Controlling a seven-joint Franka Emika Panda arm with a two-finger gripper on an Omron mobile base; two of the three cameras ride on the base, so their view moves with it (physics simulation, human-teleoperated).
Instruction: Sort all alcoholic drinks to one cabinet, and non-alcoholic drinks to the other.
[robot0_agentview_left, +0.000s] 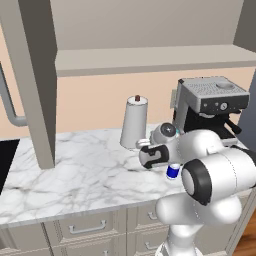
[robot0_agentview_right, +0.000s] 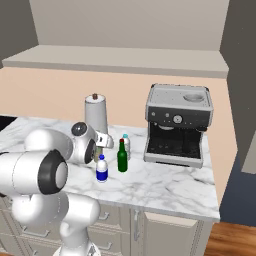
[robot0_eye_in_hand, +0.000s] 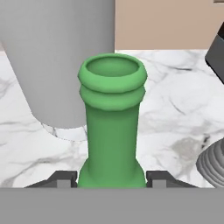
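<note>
My gripper (robot0_eye_in_hand: 112, 178) is shut on the neck of a green glass bottle (robot0_eye_in_hand: 112, 109), one of the alcoholic drinks, with a finger tip on each side. In the right base view the gripper (robot0_agentview_right: 101, 142) sits low over the counter, in front of the paper towel roll, and my hand hides most of this bottle. A dark green glass bottle (robot0_agentview_right: 122, 157) stands free just right of it. Of the non-alcoholic drinks, the white bottle with blue label (robot0_agentview_right: 102, 170) (robot0_agentview_left: 173, 171) stands nearest the counter's front. The clear bottle with a teal cap (robot0_agentview_right: 126, 145) stands behind the dark green one.
A white paper towel roll (robot0_agentview_right: 95, 117) (robot0_agentview_left: 134, 122) stands close behind the held bottle. A coffee machine (robot0_agentview_right: 177, 125) (robot0_agentview_left: 212, 102) occupies the right of the marble counter (robot0_agentview_right: 165, 187). An open upper cabinet door (robot0_agentview_left: 37, 80) hangs over the counter's left part.
</note>
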